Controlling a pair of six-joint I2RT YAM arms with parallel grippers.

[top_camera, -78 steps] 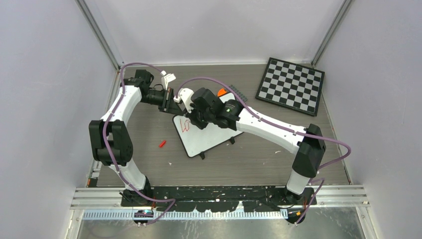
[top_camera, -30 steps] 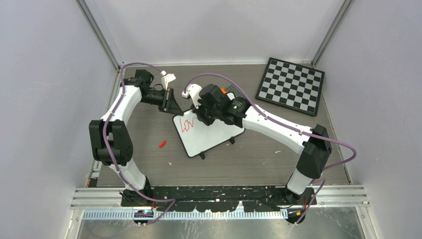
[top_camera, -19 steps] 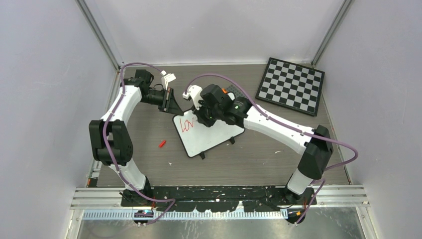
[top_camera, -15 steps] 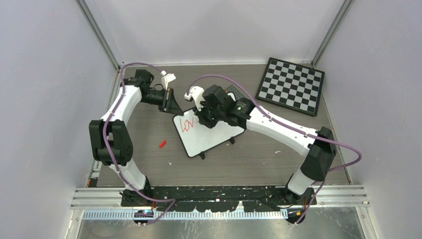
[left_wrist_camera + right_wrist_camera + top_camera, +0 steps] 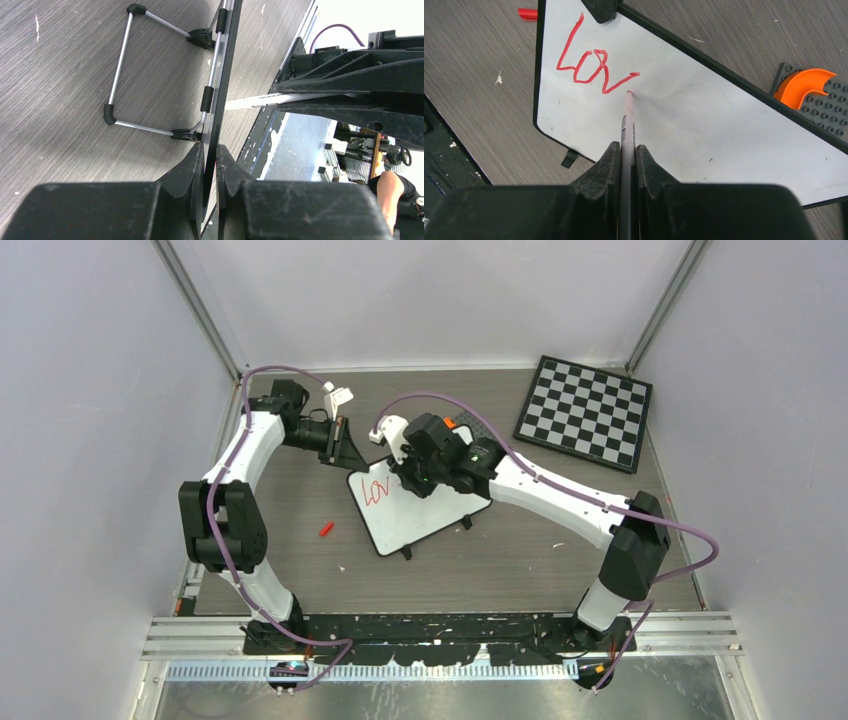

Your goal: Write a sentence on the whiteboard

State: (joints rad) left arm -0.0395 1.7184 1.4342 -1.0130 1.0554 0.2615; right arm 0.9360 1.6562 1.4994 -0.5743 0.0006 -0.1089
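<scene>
The right pincer [image 5: 626, 150] was closed narrowly on a marker [image 5: 628, 117], and the marker's tip touched the whiteboard [image 5: 724, 120] straight ahead of the fingers. Just beyond the tip, a little to its left, stood the red letters [image 5: 591, 65] "Lov". The left pincer [image 5: 209, 150] was clamped on the thin black rim of the board. A red cap [image 5: 326, 528] lay on the desk [image 5: 520, 560], apart from both pincers. To the right of the right pincer an orange piece [image 5: 804, 85] lay on a grey studded plate [image 5: 829, 107].
</scene>
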